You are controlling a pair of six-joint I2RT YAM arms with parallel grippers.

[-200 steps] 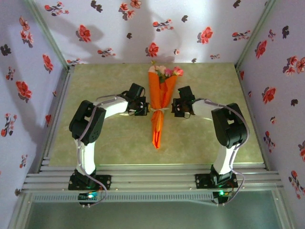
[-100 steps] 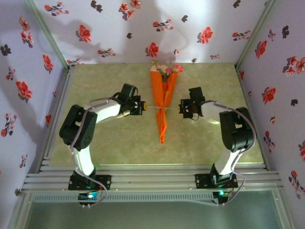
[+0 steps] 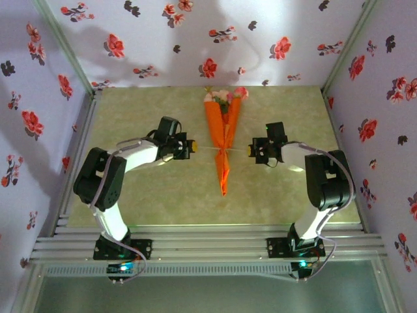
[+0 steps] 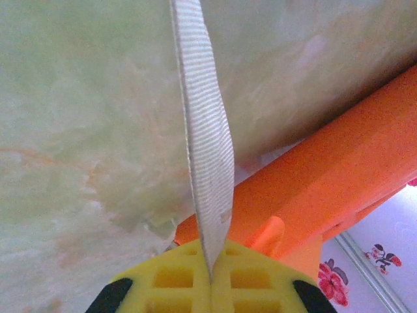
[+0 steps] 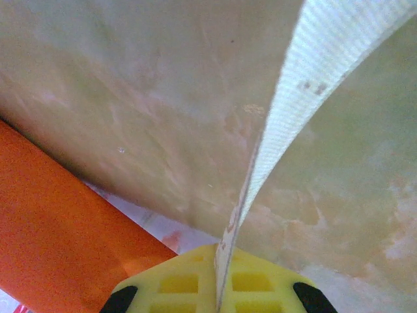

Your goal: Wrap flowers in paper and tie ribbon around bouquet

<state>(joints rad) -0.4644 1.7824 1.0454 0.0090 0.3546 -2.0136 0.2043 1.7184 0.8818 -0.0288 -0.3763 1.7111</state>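
Observation:
The bouquet (image 3: 223, 134) lies on the table's middle, an orange paper (image 3: 222, 166) cone pointing toward me, with pink and cream flowers (image 3: 225, 96) at its far, wide end. A cream-white ribbon (image 3: 207, 149) crosses it at the waist, pulled taut to both sides. My left gripper (image 3: 193, 148) sits just left of the cone, shut on one ribbon end (image 4: 207, 163). To the cone's right, my right gripper (image 3: 250, 150) is shut on the other ribbon end (image 5: 280, 124). Orange paper (image 4: 345, 169) shows past the yellow left fingers (image 4: 169, 277), and orange paper (image 5: 58, 235) also lies beside the right fingers (image 5: 251, 280).
The pale green marbled table (image 3: 143, 104) is boxed in by flower-printed walls (image 3: 39, 117) on the left, back and right. An aluminium rail frame (image 3: 208, 244) runs along the near edge, where both arm bases are bolted.
Both grippers have drawn apart sideways, left going left and right going right, stretching the ribbon tight. The bouquet has shifted slightly away from me and straightened.

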